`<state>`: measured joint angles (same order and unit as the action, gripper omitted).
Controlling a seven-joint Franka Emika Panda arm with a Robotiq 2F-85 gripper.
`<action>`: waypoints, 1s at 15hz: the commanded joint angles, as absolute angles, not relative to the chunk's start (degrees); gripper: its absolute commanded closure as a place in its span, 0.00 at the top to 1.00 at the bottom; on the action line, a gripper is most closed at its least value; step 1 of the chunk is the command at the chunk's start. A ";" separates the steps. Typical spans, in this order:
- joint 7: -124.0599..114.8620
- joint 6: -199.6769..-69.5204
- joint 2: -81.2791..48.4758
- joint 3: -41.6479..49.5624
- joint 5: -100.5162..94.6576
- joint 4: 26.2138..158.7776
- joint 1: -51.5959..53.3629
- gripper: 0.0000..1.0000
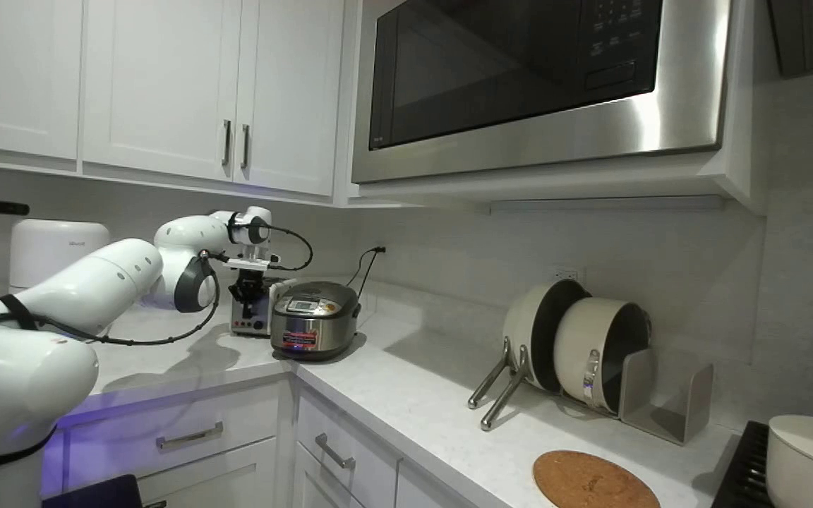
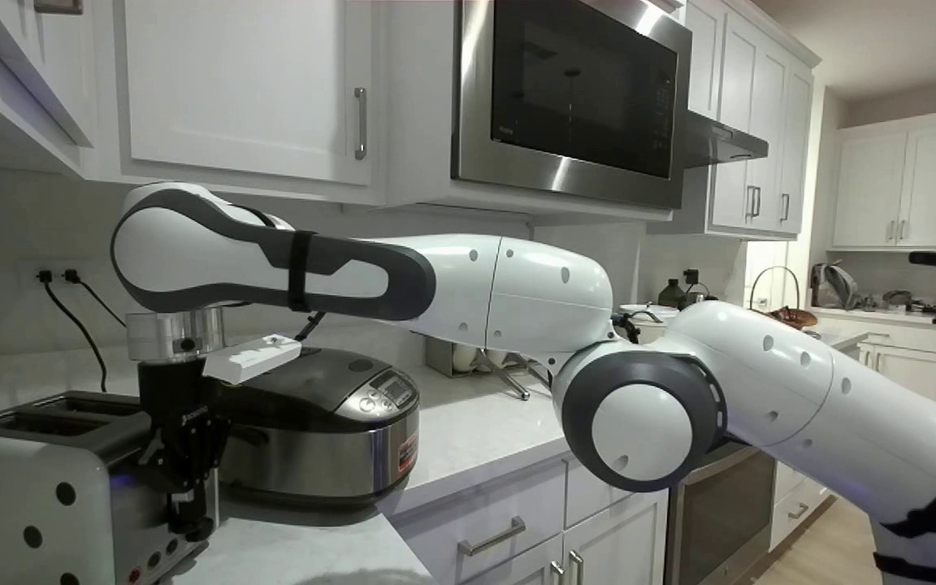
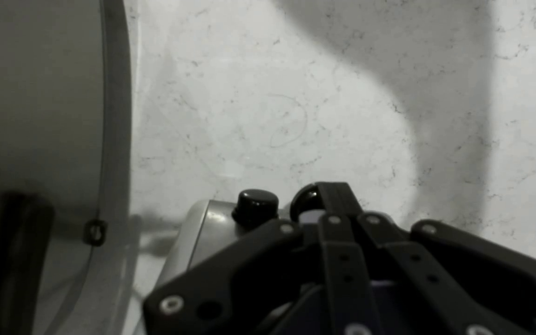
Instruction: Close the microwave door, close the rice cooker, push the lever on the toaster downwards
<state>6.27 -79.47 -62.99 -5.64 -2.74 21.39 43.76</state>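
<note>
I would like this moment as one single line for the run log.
microwave door: closed; rice cooker: closed; gripper: shut, at toaster front; lever position: unclear

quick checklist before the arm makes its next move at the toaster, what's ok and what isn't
1. Microwave door shut: ok, closed in both exterior views.
2. Rice cooker lid down: ok, closed in both exterior views.
3. Gripper by the front of the toaster: ok.
4. Gripper shut for pushing: ok, as far as the wrist view shows.
5. Lever in plain sight: not ok, the gripper covers part of the toaster's front and no lever can be made out for certain.
6. Lever pressed down: cannot tell.
</note>
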 commanded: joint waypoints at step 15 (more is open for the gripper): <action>12.87 -83.92 -65.90 -5.52 -3.36 21.66 43.56 1.00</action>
<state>8.95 -79.49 -64.93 -5.74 -2.79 21.12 43.85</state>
